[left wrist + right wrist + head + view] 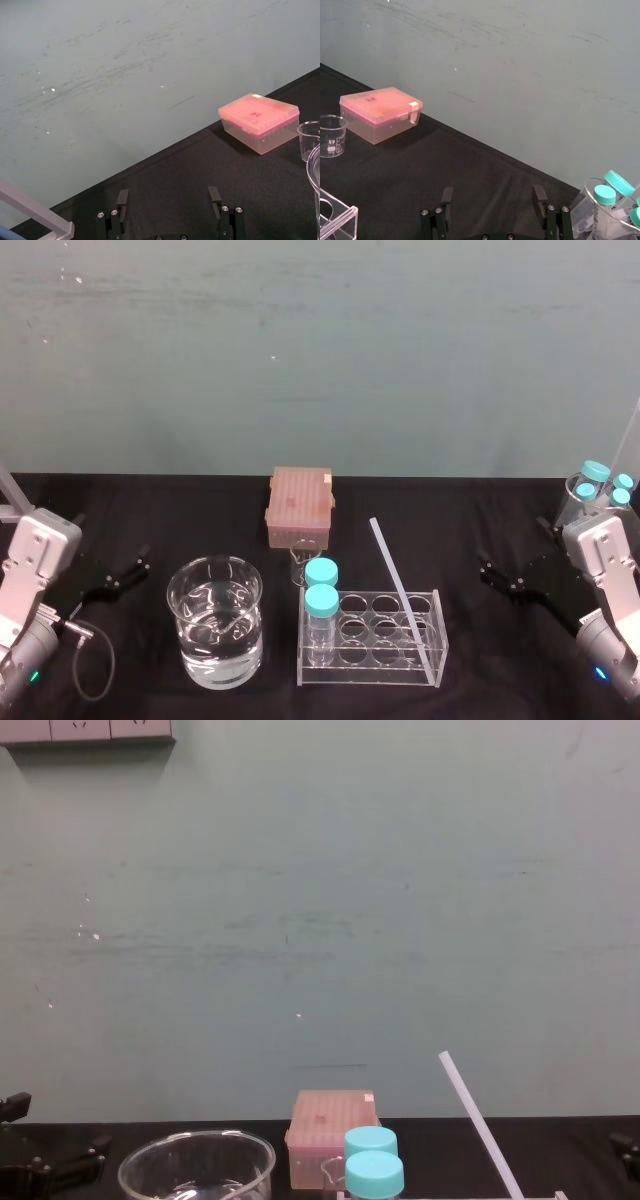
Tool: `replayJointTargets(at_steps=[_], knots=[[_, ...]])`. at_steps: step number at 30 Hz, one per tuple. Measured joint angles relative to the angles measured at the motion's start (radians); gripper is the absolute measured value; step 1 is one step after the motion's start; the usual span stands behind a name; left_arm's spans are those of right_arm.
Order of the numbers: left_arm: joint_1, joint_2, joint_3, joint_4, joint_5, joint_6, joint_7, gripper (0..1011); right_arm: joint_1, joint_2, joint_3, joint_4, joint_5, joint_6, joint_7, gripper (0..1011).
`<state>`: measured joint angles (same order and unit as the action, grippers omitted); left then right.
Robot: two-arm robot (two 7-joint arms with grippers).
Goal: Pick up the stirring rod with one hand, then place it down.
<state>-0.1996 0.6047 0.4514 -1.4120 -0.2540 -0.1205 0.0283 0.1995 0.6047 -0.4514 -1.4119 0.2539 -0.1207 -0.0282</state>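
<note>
At the far left, the left gripper (135,568) hovers low over the black table (150,510), its jaws apart and holding nothing. Next comes a wide glass of water (215,630), then a pink box (299,505) farther back, a small beaker (298,565) and two blue-capped bottles (321,592) standing in the left end of a clear rack (372,660). The stirring rod (403,600) leans in that rack's right side. Its lower end sits in the front right corner and its upper end slants up and back, clear of the rim. Farther right, the right gripper (492,578) waits with its jaws likewise apart and empty, just short of a jar of tubes (598,486).

The risks, as I judge them:
- A slim, slick rod could slip or swing in the jaws if they close off-centre.
- Pulling it sideways rather than along its slant might drag or tip the light rack and knock the bottles.
- A reach from the left would have to pass over the water glass, so a spill is possible.

Materials: the rod is straight, pale and translucent. The rack is clear, hard-edged plastic with round holes, and the glass is smooth and round. The box is frosted and blocky, and the tabletop is matte.
</note>
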Motion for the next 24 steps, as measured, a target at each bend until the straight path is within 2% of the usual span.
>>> replayJointTargets(at_steps=[22, 24], knots=[[0.0, 0.0, 0.0, 0.0, 0.0, 0.0, 0.0, 1005, 0.0, 0.0, 0.0, 0.0, 0.0, 0.0, 0.0, 1002], [0.0, 0.0, 0.0, 0.0, 0.0, 0.0, 0.0, 1005, 0.001, -0.002, 0.013, -0.003, 0.016, 0.0, 0.022, 1002]])
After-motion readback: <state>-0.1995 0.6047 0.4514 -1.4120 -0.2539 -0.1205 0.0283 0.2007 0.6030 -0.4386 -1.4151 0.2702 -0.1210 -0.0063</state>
